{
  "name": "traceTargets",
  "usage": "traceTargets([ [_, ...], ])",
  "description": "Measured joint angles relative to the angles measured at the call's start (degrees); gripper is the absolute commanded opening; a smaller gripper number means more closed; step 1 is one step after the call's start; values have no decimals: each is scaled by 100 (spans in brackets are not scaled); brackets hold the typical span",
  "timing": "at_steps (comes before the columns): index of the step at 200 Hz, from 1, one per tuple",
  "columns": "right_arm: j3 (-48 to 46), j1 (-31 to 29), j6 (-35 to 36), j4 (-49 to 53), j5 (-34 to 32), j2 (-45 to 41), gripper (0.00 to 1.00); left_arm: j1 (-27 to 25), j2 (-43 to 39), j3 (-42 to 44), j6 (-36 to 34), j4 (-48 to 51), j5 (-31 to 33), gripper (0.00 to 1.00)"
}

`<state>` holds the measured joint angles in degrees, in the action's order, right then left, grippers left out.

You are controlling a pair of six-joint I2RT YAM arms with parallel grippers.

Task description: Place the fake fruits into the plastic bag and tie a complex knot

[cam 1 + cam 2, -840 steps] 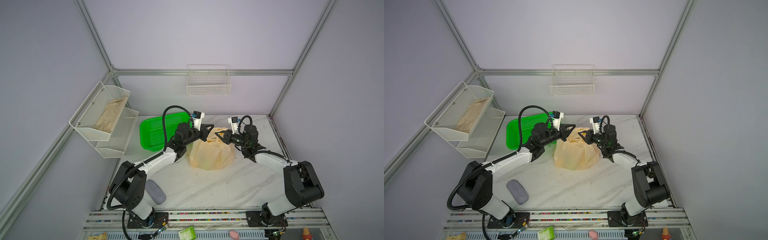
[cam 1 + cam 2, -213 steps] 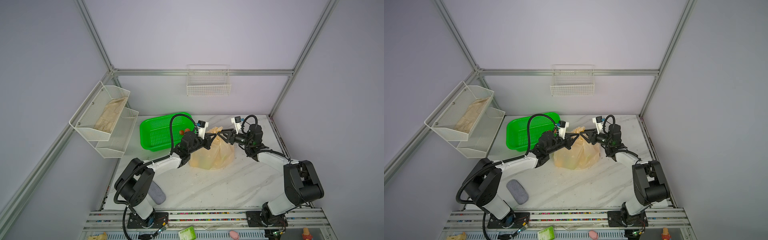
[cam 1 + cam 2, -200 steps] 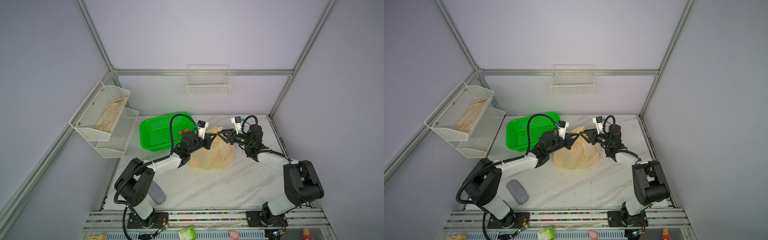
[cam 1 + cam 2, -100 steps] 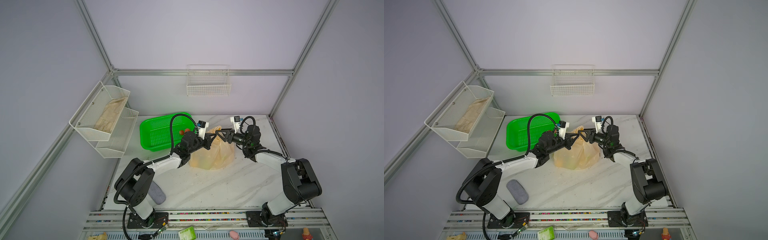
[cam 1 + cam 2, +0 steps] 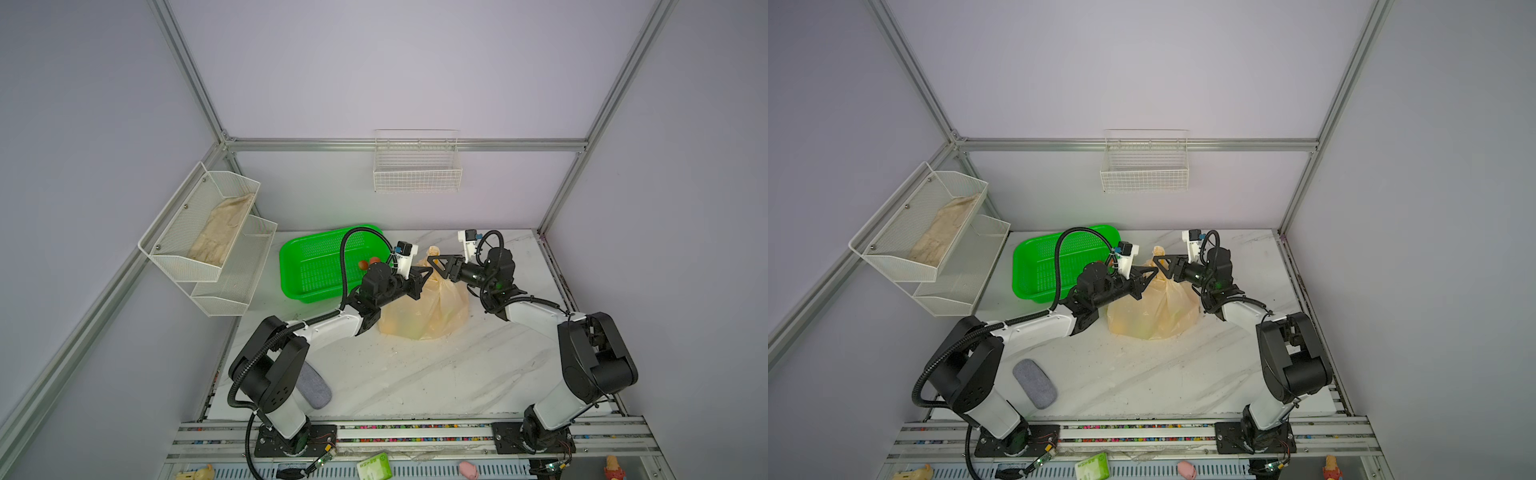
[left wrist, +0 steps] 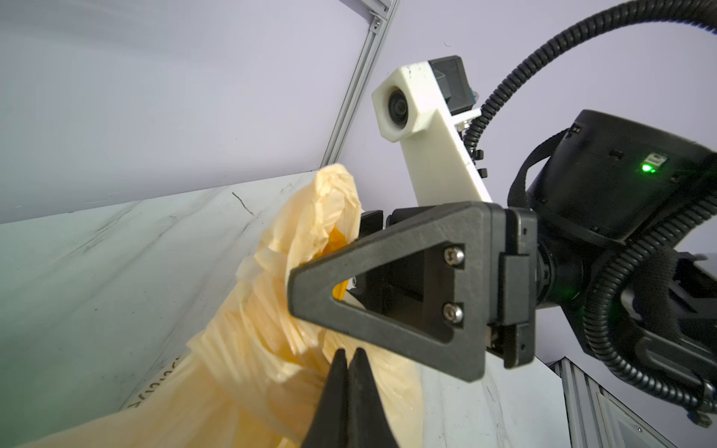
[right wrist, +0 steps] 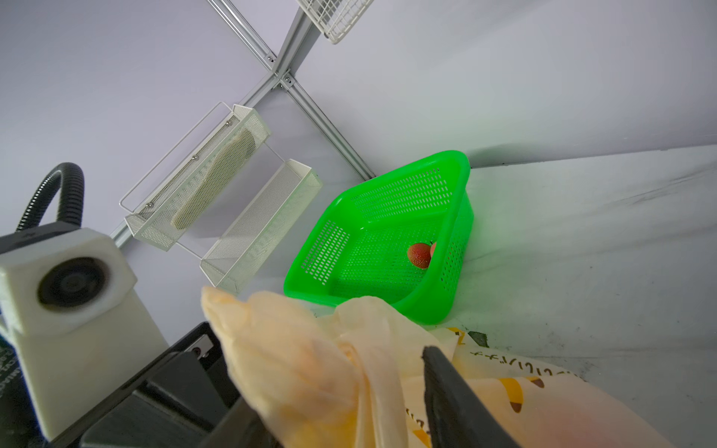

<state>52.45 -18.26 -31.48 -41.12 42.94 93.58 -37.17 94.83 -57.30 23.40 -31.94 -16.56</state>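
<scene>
Two red fruits sit in green basket, 10 o'clock of plastic bag, both top views. Left gripper, right gripper meet at bag neck.
Left wrist: left tips together; film pinch unclear.
Right wrist: right jaws apart astride twisted handle.
Recommend: close low on handle, pull away from left, hold tension.

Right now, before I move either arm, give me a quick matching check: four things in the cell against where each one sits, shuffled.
Things:
1. pale orange translucent plastic bag
2. two small red round fake fruits
3. grey oval fabric pad
4. beige crumpled cloth

Places:
A. upper tier of the white mesh wall shelf
B. inside the bright green perforated plastic basket
C. lying flat at the near left corner of the white marble table
D. standing mid-table, top bunched upward

Pairs: 1-D, 2-B, 3-C, 4-A
</scene>
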Motion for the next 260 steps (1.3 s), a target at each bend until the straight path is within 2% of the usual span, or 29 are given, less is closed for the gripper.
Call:
traceTargets([
  [42,76,-50,0,66,-15,127,58,2,9,0,-61,120,4,0],
  [57,114,-59,-4,109,-7,155,54,2,9,0,-76,149,4,0],
  [125,256,-140,4,164,199,282,0,0,9,2,-330,299,138,2],
  [168,306,-142,188,199,197,256,0,0,-2,2,-798,564,435,18],
  [194,306,-142,433,234,186,125,0,9,-149,48,-1126,782,501,39],
  [224,328,-140,833,243,223,17,0,118,-551,157,-1213,911,264,50],
  [260,348,-114,1335,284,378,-28,0,492,-1113,170,-1191,933,-326,61],
])
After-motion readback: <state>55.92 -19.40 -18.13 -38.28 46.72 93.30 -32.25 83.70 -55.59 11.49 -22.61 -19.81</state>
